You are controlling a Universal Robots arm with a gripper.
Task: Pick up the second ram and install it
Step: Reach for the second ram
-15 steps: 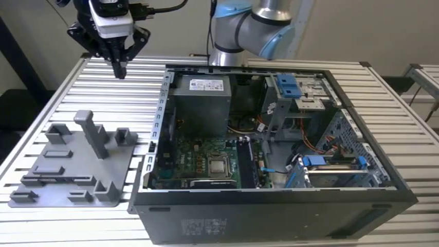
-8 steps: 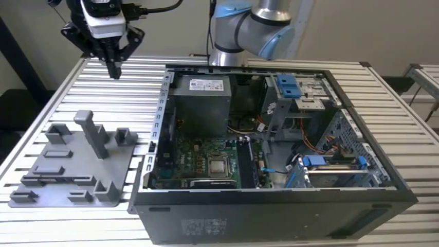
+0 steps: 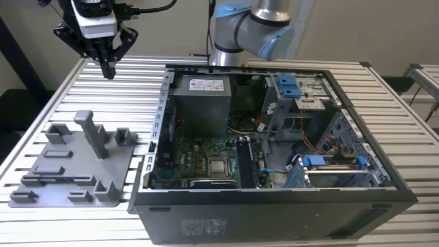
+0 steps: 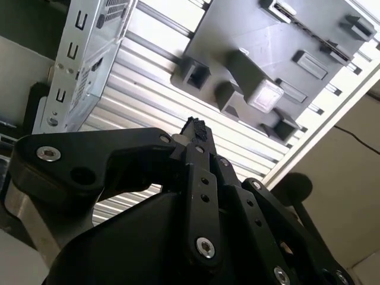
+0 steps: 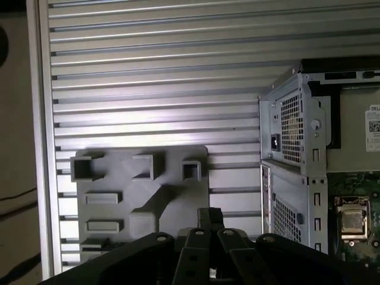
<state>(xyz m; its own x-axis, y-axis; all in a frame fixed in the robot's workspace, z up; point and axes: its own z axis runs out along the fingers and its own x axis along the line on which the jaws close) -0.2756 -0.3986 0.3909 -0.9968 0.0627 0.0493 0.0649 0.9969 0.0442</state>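
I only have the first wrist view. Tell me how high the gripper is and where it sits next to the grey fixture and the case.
Observer: In the exterior view the gripper hangs in the air well above the slatted table. It touches neither the grey fixture nor the open case, which lies to the exterior view's right.
Operator: Now give me the memory slots' place.
Observer: The long black slots run beside the processor socket, on its exterior-view right side.
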